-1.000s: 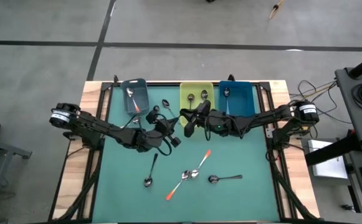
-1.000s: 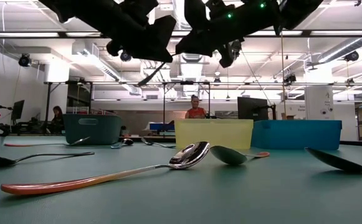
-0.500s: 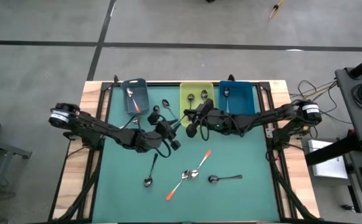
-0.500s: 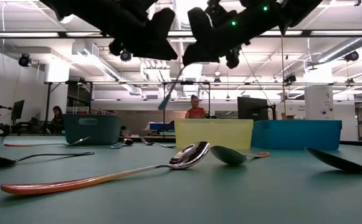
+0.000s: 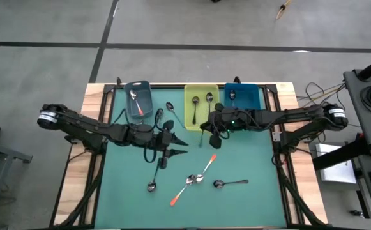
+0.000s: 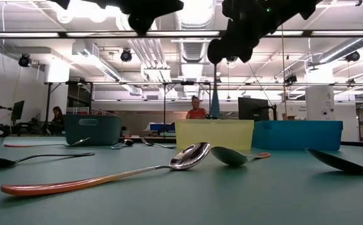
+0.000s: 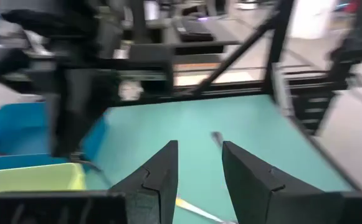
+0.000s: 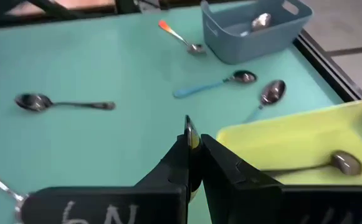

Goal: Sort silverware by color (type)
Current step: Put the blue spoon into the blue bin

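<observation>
Green table below: right pincer [image 5: 211,130], clamped on a dangling pale-blue-handled metal spoon [image 5: 202,137], hangs just beside the yellow plastic bin [image 5: 188,108]; left pincer [image 5: 165,153] gapes empty.

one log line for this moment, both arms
left gripper: fingers open, empty | right gripper: fingers shut on pale-handled spoon, beside yellow bin | more spoons loose on table, unsorted
</observation>
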Action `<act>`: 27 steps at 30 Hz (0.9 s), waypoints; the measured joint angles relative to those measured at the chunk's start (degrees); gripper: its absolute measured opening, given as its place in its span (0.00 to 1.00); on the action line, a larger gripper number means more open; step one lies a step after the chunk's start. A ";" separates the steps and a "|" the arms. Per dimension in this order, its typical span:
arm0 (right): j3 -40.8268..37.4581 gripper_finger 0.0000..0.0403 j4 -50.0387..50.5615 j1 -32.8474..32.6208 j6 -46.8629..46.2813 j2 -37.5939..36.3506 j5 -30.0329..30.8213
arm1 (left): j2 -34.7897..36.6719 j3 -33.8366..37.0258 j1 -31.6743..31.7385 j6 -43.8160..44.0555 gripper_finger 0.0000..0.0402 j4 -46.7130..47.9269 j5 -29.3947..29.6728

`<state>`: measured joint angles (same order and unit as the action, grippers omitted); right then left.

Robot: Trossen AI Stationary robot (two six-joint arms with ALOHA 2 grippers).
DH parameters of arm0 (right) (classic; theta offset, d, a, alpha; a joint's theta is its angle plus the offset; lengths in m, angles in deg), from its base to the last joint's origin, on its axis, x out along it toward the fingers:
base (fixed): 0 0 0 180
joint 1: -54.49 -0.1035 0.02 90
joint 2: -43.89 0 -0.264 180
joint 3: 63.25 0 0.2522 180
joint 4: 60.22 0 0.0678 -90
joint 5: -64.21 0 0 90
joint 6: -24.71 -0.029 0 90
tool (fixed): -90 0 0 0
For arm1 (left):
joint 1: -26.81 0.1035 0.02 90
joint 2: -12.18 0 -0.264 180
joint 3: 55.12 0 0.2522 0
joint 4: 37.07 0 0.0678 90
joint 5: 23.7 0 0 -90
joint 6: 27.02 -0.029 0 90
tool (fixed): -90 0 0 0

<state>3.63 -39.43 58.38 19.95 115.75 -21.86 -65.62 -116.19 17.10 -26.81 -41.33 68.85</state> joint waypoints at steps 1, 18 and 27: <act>0.00 0.03 0.80 0.04 0.44 -0.31 0.08 | -0.02 0.13 0.40 0.52 0.27 0.02 -2.06; 1.15 0.03 4.85 -3.68 3.88 -1.43 0.64 | -15.65 2.06 8.27 9.12 0.30 -16.28 -4.05; 8.82 0.03 10.73 -6.31 7.41 1.11 0.68 | -23.41 2.06 9.12 11.48 0.48 -28.91 -4.89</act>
<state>12.45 -28.71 52.07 27.36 116.85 -21.18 -89.03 -114.13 26.23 -15.34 -70.25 63.96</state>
